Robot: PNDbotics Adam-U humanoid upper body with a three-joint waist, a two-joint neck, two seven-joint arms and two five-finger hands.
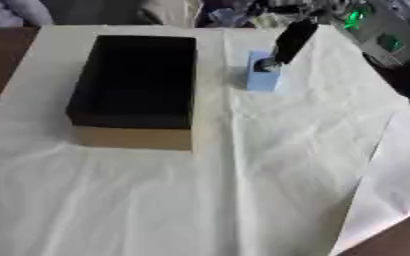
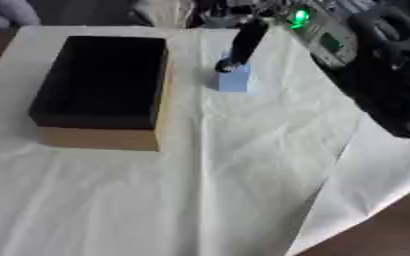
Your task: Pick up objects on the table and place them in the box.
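Observation:
A small light-blue block stands on the white cloth just right of the box's far right corner. The box is an open carton with tan walls and a dark inside, and I see nothing in it. My right hand reaches down from the upper right, and its dark tip shows at the top of the blue block. From here I cannot make out whether it grips the block, only touches it or stays clear of it. My left hand does not show in either view.
My right forearm, with a green light, fills the upper right. The white cloth covers the table; its right edge folds over the brown tabletop. Clutter lies beyond the far edge.

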